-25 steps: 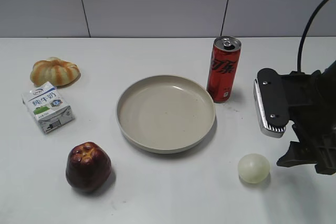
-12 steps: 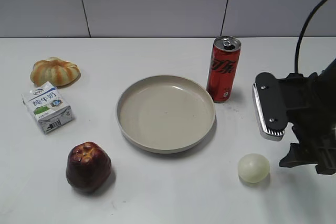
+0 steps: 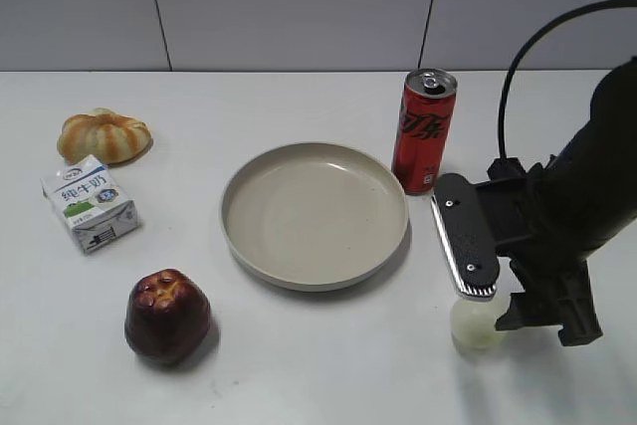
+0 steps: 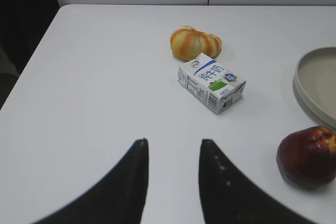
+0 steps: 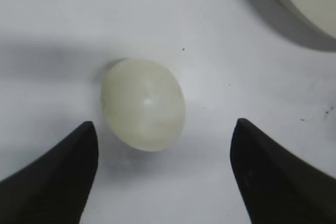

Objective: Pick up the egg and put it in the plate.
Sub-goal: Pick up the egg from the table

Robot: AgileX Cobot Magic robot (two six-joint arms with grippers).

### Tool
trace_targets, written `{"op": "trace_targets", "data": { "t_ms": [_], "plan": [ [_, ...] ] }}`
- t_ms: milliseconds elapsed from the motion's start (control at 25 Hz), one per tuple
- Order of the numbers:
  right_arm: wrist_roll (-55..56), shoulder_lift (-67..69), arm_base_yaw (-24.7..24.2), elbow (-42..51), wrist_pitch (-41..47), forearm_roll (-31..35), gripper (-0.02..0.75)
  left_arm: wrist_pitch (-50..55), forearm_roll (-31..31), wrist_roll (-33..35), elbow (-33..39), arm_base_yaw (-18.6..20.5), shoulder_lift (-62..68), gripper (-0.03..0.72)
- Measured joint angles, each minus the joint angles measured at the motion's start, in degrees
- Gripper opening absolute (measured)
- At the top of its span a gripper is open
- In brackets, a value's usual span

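Right now the reach for the egg (image 5: 143, 103) looks nearly done: it lies on the white table (image 3: 299, 365), just off the plate's (image 3: 315, 214) near right edge, and the right gripper (image 5: 163, 174) hangs over it with its fingers spread wide, one on each side and neither touching. The egg sits nearer the left finger (image 5: 58, 174), so the next move probably calls for a small shift to centre it, a little more descent, then a gentle squeeze. The left gripper (image 4: 172, 182) hovers slightly parted and empty, far off.
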Motion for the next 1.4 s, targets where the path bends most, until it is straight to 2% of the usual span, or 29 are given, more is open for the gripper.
{"op": "trace_targets", "data": {
  "t_ms": [800, 1400],
  "plan": [
    [0.0, 7.0, 0.0, 0.0, -3.1, -0.1, 0.593, 0.0, 0.0, 0.0, 0.0, 0.0, 0.0, 0.24],
    [0.0, 7.3, 0.0, 0.0, -4.0, -0.1, 0.593, 0.0, 0.0, 0.0, 0.0, 0.0, 0.0, 0.24]
  ]
}}
